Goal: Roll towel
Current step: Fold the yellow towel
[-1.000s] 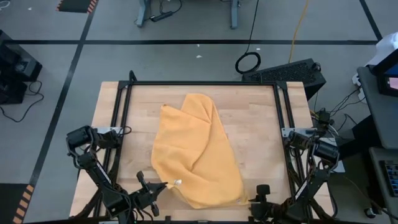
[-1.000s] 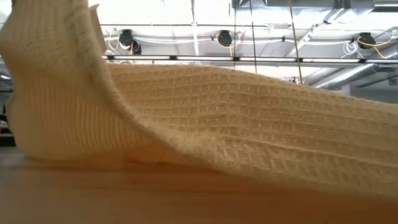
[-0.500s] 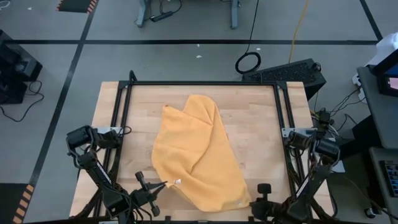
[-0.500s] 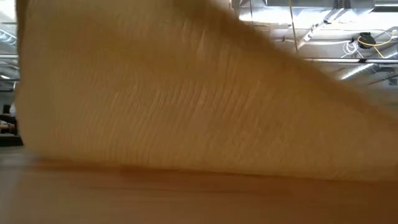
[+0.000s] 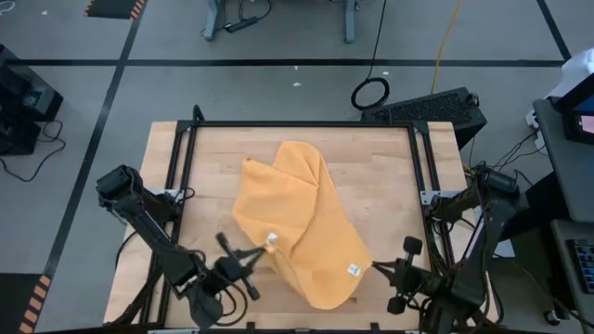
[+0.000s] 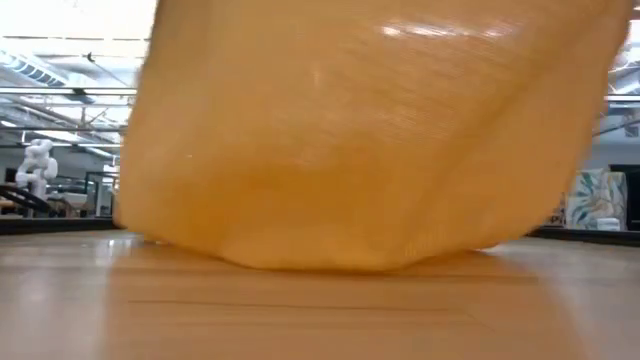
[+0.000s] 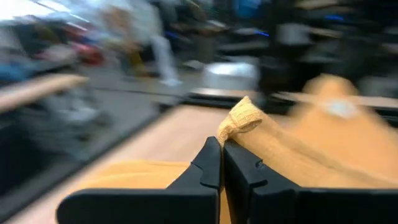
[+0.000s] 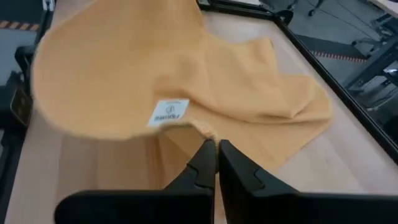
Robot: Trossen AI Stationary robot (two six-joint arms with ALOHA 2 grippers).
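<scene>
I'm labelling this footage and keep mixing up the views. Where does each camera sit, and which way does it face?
High view: overhead, facing straight down; shows table, towel, both arms.
Low view: table height, facing level across; towel fills it, no arm visible.
Left wrist view: on the left arm, past the left gripper shut on a towel corner.
Right wrist view: on the right arm, past the right gripper at the towel's edge.
The high and right wrist views share the white tag.

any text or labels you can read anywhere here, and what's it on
White tag on the towel: it carries dark print, but too small and blurred to read.
The same tag shows in the high view as a white square only; nothing on it can be read.
No other words, numbers or signs are legible in any view.
</scene>
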